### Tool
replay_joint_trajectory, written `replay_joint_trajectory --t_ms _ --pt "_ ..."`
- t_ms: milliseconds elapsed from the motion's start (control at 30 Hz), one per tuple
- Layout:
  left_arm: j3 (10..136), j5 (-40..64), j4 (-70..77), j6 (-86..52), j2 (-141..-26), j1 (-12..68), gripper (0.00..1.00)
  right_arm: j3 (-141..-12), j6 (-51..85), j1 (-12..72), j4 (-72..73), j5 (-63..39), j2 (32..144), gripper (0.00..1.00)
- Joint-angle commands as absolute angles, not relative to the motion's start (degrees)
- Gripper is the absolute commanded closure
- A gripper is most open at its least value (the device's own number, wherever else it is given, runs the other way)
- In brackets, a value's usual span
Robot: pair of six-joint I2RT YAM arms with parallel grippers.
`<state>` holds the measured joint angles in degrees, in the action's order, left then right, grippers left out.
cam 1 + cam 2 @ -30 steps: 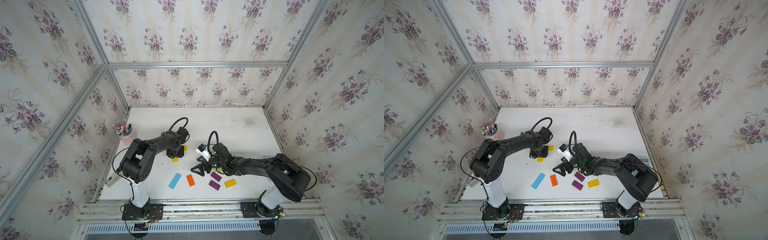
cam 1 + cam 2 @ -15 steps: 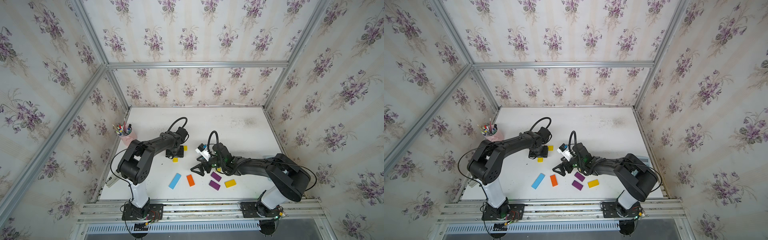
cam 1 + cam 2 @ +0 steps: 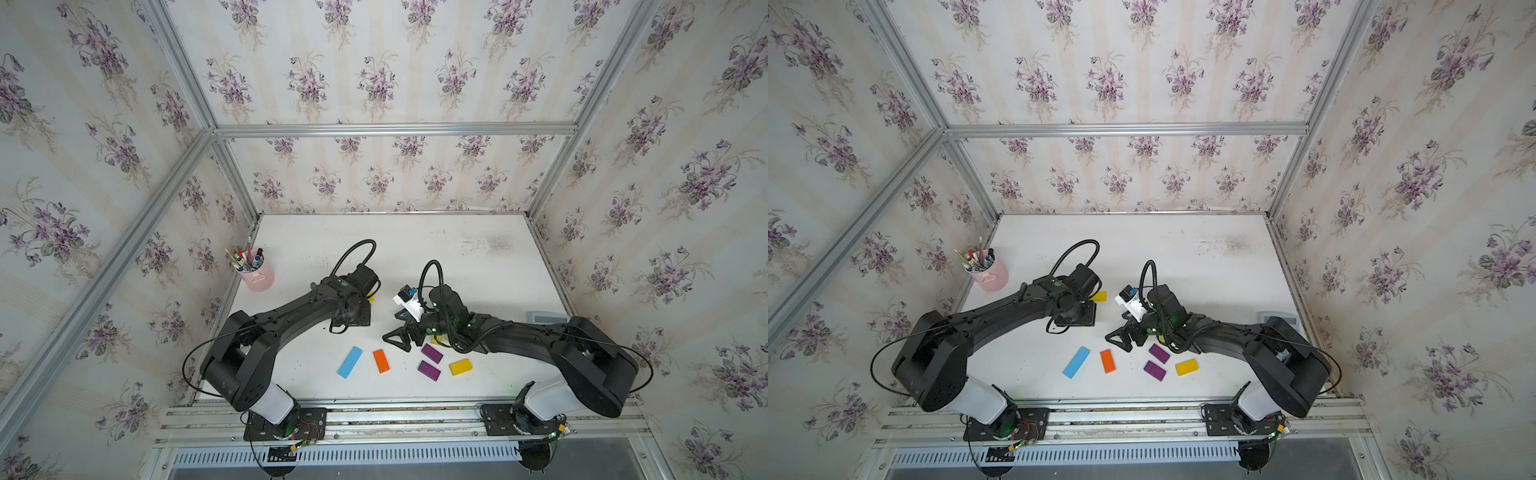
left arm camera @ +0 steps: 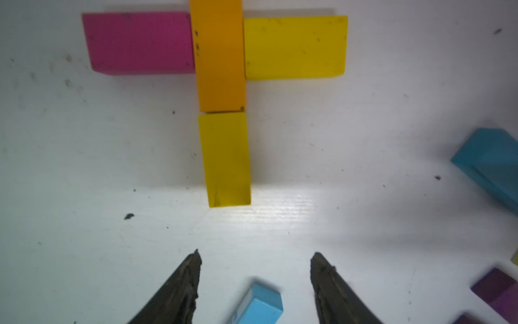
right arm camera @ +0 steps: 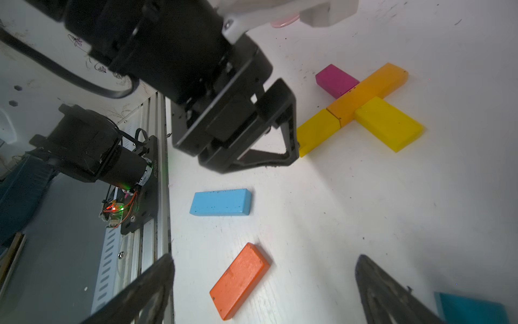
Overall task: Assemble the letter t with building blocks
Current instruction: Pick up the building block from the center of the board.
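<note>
Letter t (image 4: 220, 70) is lying about mid-worktop (image 3: 415, 249), a little toward the left edge, and in both top views the left arm is hiding most of it. The wrist views are showing it better: a long amber block (image 4: 220, 42) is serving as the upper stem, with a pink block (image 4: 140, 43) butting one flank and a yellow block (image 4: 294, 47) the other as the crossbar. A short yellow block (image 4: 227, 160) is carrying the stem on, end to end and touching. No foot is showing at the stem's free end. I judge the stem and crossbar done and the foot left to place. Left gripper (image 4: 255, 254) is hanging just off that free end, fingers (image 4: 193, 269) partly spread and pinching nothing. Right gripper (image 5: 265, 258) is hovering low over the spares, fingers (image 5: 157, 280) spread wide and empty. The spares are sitting near the middle of the front edge: a light blue block (image 5: 221, 202), an orange block (image 5: 241, 280), two purple blocks (image 3: 432, 353), a yellow one (image 3: 460, 367), and a teal block (image 4: 490, 160) beside them. Any short spare is looking fit for the foot. A pink cup (image 3: 257, 276) of pens is standing at the left edge, well apart.
</note>
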<state>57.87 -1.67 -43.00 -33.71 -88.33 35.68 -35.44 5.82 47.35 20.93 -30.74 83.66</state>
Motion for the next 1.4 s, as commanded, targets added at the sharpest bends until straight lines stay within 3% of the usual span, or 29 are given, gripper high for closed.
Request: replay_joint_trajectory --t_ms 0,333,667,1100,1367 --pt "56.2 0.3 -42.9 -42.1 -86.9 39.1 0.36 -34.3 3.0 48.7 16.1 -27.8 79.3 0.00" --pt "55.9 0.7 -44.3 -55.9 -90.0 50.3 0.38 -19.8 3.0 54.3 18.1 -23.0 63.5 0.00" --pt "56.1 2.6 -42.4 -62.2 -92.3 54.2 0.42 -12.6 5.8 54.5 19.8 -23.0 49.5 0.00" --pt "57.4 2.1 -42.3 -65.7 -97.1 56.3 0.44 -11.0 6.2 55.2 21.0 -22.7 49.7 0.00" --pt "58.2 1.2 -43.3 -64.8 -98.6 56.2 0.61 -11.1 6.0 55.1 21.4 -22.7 50.8 0.00"
